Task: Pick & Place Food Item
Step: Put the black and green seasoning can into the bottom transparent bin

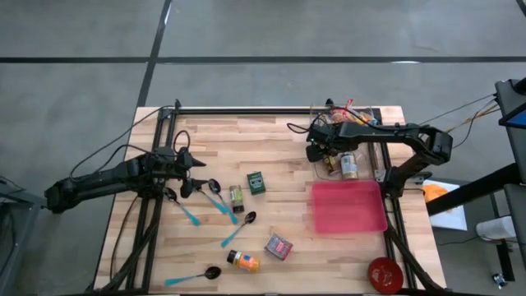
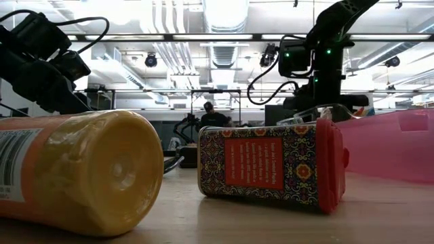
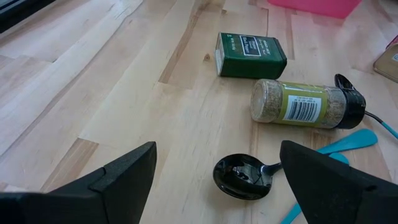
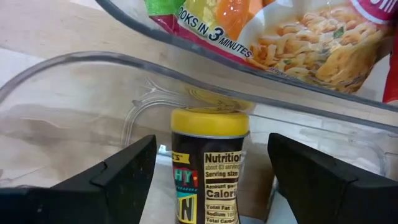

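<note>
A jar with a yellow lid and a dark label lies on its side at the table's far right. My right gripper points down over it, open, with one finger on either side and a gap showing at both. Just beyond the jar are a curved clear plastic rim and a clear bin holding a noodle packet. In the high view this gripper is near the bin. My left gripper waits open at the table's left, above a black spoon.
A pink tray lies near the right edge, with a red bowl at the near right corner. A second jar is beside my right gripper. Mid-table lie a green box, a spice jar, an orange bottle, a patterned box and blue-handled spoons.
</note>
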